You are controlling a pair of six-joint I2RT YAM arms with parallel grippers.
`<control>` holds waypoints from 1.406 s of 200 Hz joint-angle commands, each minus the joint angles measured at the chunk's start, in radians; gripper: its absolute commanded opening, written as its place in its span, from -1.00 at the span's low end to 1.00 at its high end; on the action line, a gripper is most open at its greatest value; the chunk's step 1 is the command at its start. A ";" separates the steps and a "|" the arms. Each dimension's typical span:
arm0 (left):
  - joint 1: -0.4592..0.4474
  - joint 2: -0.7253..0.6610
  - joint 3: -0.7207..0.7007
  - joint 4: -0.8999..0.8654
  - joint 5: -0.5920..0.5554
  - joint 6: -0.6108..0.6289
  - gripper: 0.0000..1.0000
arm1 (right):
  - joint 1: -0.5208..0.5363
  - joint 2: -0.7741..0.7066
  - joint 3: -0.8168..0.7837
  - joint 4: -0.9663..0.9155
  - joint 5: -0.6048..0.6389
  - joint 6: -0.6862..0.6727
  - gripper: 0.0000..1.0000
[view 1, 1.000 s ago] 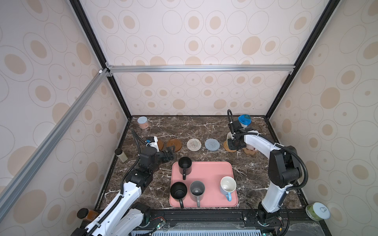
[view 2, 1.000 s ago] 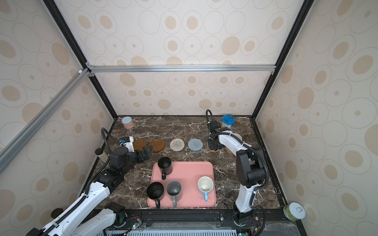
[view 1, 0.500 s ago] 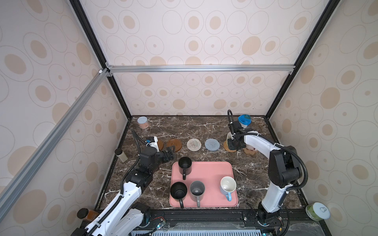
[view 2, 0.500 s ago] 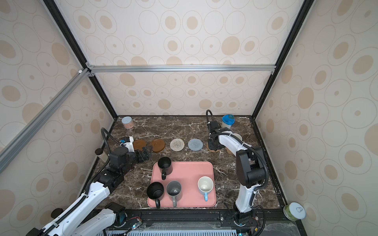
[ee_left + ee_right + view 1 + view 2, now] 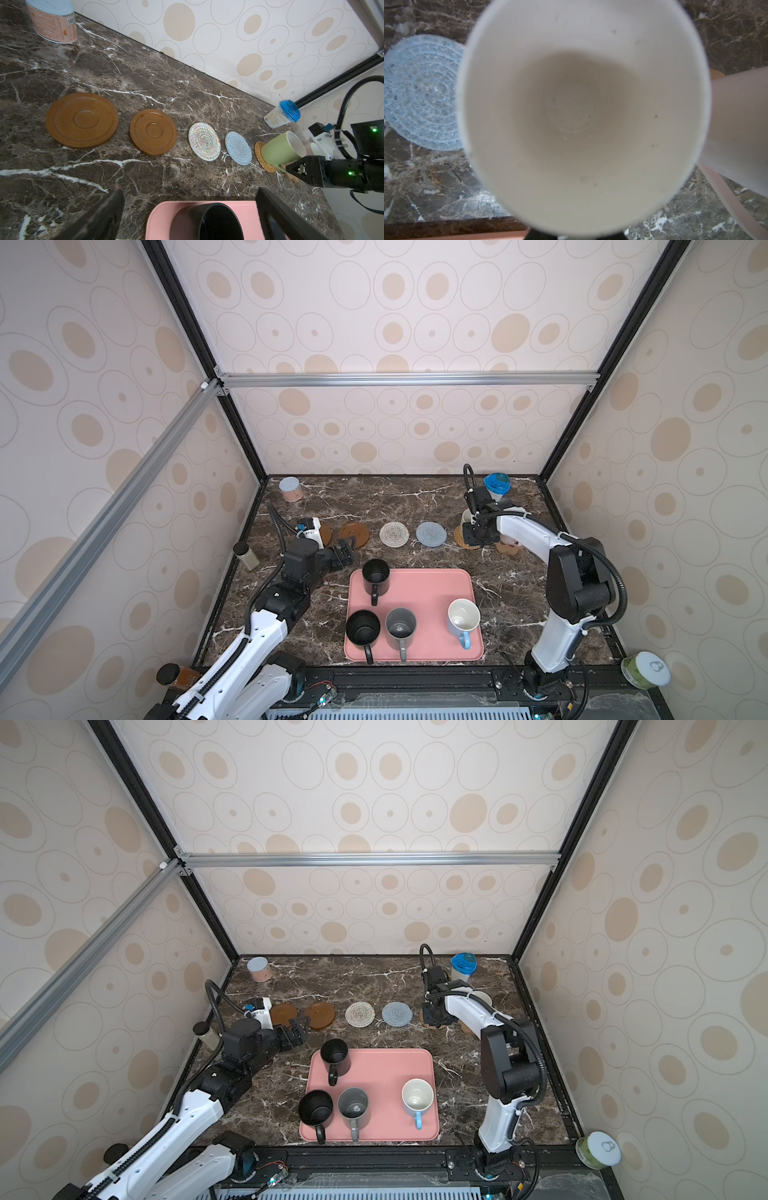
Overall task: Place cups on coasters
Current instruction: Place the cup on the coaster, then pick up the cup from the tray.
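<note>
A light green mug (image 5: 280,148) stands on the tan rattan coaster (image 5: 262,158). My right gripper (image 5: 296,169) is at its handle; how its jaws stand does not show. The mug's pale inside (image 5: 581,108) fills the right wrist view, with a white-pink mug (image 5: 741,128) beside it. My left gripper (image 5: 189,193) hangs open over the pink tray's back left corner, above a black mug (image 5: 375,574). Another black mug (image 5: 363,628), a grey mug (image 5: 400,628) and a white and blue mug (image 5: 463,616) stand on the tray. Two wooden discs (image 5: 82,120) (image 5: 153,132), a whitish coaster (image 5: 204,141) and a blue-grey coaster (image 5: 238,148) lie bare.
The pink tray (image 5: 432,593) lies at the front middle. A pinkish can (image 5: 290,489) stands at the back left and a blue-lidded jar (image 5: 496,485) at the back right. A small bottle (image 5: 248,556) is by the left wall. The paw coaster (image 5: 508,548) shows under the right arm.
</note>
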 commanded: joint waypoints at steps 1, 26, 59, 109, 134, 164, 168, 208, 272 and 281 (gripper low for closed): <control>-0.006 -0.014 -0.001 -0.017 -0.012 0.002 1.00 | -0.006 -0.058 -0.003 -0.029 -0.013 0.019 -0.36; -0.006 -0.015 -0.002 -0.014 -0.012 0.002 1.00 | -0.006 -0.087 0.007 -0.047 -0.013 0.024 -0.32; -0.005 -0.012 -0.004 -0.011 -0.012 0.000 1.00 | -0.006 -0.131 0.014 -0.073 -0.017 0.031 -0.28; -0.006 -0.006 -0.003 -0.005 -0.010 -0.001 1.00 | -0.004 -0.205 0.017 -0.112 -0.039 0.049 -0.25; -0.006 -0.002 -0.002 0.000 -0.008 -0.003 1.00 | -0.002 -0.239 0.018 -0.135 -0.061 0.055 -0.22; -0.006 0.006 -0.004 0.008 0.000 -0.007 1.00 | 0.001 -0.287 0.013 -0.148 -0.092 0.071 -0.20; -0.006 0.008 -0.002 0.009 0.001 -0.007 1.00 | 0.002 -0.293 0.011 -0.148 -0.096 0.074 -0.20; -0.005 0.018 0.003 0.016 0.006 -0.007 1.00 | 0.029 -0.341 -0.003 -0.152 -0.130 0.106 -0.17; -0.006 0.019 0.005 0.020 0.010 -0.009 1.00 | 0.143 -0.327 0.007 -0.174 -0.117 0.143 -0.13; -0.005 0.018 0.004 0.018 0.010 -0.008 1.00 | 0.158 -0.325 0.010 -0.175 -0.117 0.149 -0.13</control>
